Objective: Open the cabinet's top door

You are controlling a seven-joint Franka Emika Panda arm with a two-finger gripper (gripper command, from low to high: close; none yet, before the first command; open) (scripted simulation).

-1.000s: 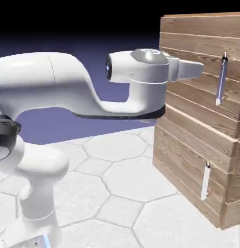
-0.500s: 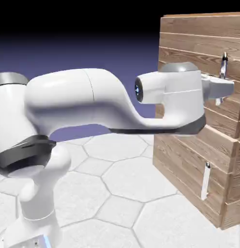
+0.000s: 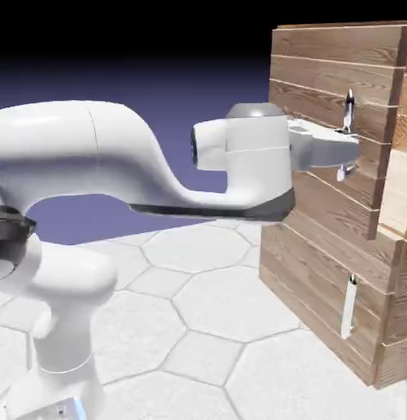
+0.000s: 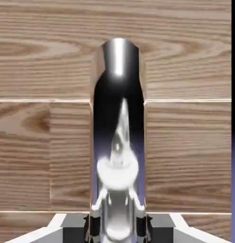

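1. Since half a sec ago the arm (image 3: 157, 164) has pulled back toward the exterior view's left, and the top door (image 3: 338, 156) has come w/ it: before it sat flush w/ the cabinet (image 3: 338, 49), now its handle edge stands out from the front and a gap shows at the exterior view's right.
2. Gripper (image 3: 348, 146) is clamped shut on the handle (image 3: 347, 131). A sec ago it was still wide and short of the bar.
3. In the hand view the bar (image 4: 118, 142) fills the middle, running up from between the fingers (image 4: 93, 223), planks behind it.
4. Where the door is: upper part of the cabinet front, above the lower panel and its short white handle (image 3: 349, 305). That one looks untouched.
5. Task status, as we judge it: door cracked, not yet swung wide. Pull in progress.
6. Risk: the door swings on an arc, we pull roughly straight. If the wrist doesn't turn w/ the door, the fingers could slide along or twist off the smooth round bar.
7. Risk: the arm is folding back toward its base; it may run out of room before the door is fully open.
8. Orientation: handle's long axis is vertical, planks horizontal. The door face points out toward the arm, now angled slightly away from the cabinet front.
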